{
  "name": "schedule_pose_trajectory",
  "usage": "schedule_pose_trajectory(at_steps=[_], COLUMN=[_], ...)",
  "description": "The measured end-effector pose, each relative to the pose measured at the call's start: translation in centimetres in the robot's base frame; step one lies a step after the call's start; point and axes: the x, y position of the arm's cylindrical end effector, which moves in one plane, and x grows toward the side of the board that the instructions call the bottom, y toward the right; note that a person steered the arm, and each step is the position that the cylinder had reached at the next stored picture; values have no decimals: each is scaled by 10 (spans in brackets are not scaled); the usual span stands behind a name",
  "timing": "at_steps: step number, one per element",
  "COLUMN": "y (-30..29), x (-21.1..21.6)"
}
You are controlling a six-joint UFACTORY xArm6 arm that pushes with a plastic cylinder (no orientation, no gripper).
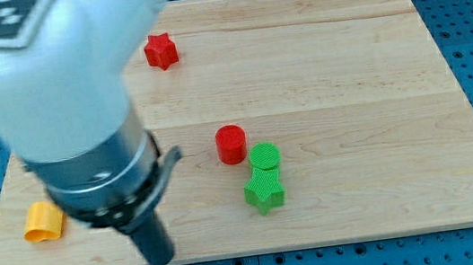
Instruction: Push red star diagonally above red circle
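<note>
The red star lies near the view's top, left of centre on the wooden board. The red circle stands near the board's middle, well below and to the right of the star. The arm's big white and black body fills the view's left. My tip is at the board's bottom edge, left of centre, far below the red star and to the lower left of the red circle, touching no block.
A green circle sits just right of and below the red circle, with a green star directly under it. A yellow block lies at the board's bottom left, beside the arm. Blue pegboard surrounds the board.
</note>
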Motion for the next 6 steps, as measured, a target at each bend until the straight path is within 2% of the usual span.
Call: schedule_pose_trajectory(at_steps=[1, 2, 5, 6], y=[15, 1, -5, -47], x=[-37, -84, -277, -295])
